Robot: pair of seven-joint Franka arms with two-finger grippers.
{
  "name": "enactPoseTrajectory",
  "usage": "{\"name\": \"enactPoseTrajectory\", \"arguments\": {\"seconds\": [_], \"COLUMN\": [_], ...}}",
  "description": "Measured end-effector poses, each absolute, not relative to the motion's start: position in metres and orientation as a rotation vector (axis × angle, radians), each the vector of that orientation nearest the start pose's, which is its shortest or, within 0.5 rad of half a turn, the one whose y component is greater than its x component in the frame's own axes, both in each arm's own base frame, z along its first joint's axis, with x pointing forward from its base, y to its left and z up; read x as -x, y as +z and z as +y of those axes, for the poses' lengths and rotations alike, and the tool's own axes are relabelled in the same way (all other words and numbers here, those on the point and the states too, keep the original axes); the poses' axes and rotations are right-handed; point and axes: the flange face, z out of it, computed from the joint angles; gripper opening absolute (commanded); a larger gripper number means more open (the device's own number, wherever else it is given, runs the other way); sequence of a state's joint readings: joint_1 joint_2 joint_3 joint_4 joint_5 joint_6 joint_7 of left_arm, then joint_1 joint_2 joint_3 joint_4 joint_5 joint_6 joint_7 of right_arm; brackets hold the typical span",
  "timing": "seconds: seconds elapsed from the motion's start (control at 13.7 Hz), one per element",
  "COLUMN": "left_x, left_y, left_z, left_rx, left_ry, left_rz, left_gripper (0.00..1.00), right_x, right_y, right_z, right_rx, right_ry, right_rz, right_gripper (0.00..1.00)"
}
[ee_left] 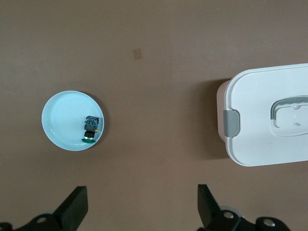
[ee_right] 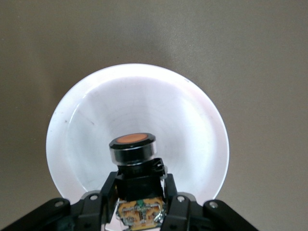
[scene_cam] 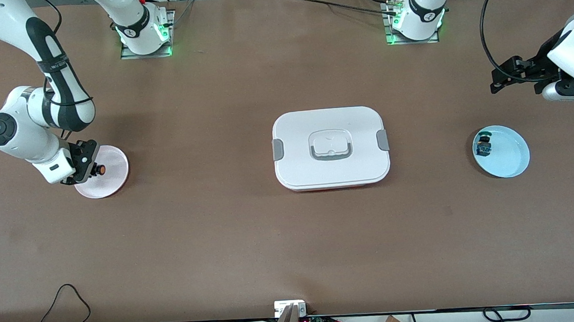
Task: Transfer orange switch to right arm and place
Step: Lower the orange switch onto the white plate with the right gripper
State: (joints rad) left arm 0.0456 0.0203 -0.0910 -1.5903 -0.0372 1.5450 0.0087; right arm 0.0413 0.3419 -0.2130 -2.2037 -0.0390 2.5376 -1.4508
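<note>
Gripping orange switch (ee_right: 136,166), body half-hidden

Orange switch (ee_right: 133,159), pink plate (scene_cam: 115,163)

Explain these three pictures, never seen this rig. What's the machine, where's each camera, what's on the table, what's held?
Two robot arms with two-finger grippers stand at a brown table. One picture looks down from a high camera facing them; the other two come from cameras on each arm's wrist.

In the middle lies a white lidded box. Toward the right arm's end sits a pink plate, toward the left arm's end a light blue plate holding a blue switch with a green cap.

The right gripper is shut on the orange switch, holding it over the pink plate. The left gripper is open and holds nothing, waiting in the air above its end of the table.
</note>
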Motion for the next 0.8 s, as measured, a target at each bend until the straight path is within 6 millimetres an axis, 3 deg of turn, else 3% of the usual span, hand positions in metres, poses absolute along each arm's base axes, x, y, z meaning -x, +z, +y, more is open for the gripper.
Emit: {"name": "enactPoseTrajectory", "arguments": {"seconds": [0.22,0.51,0.8], "left_x": [-0.56,-0.557,-0.556], "left_y": [0.607,0.61,0.61], "left_z": [-0.034,-0.026,-0.026], "left_rx": [3.148,3.143,3.142], "left_ry": [0.073,0.099,0.113], "left_rz": [0.101,0.072,0.072], "left_gripper": [1.0,1.0,1.0], "right_x": [-0.548,-0.547,-0.536], "right_y": [0.219,0.207,0.191], "right_z": [-0.094,-0.094,-0.093], "right_rx": [2.529,2.52,2.515], "right_ry": [0.103,0.114,0.121], "right_rz": [-1.98,-1.987,-1.989], "right_gripper": [0.1,0.11,0.11]}}
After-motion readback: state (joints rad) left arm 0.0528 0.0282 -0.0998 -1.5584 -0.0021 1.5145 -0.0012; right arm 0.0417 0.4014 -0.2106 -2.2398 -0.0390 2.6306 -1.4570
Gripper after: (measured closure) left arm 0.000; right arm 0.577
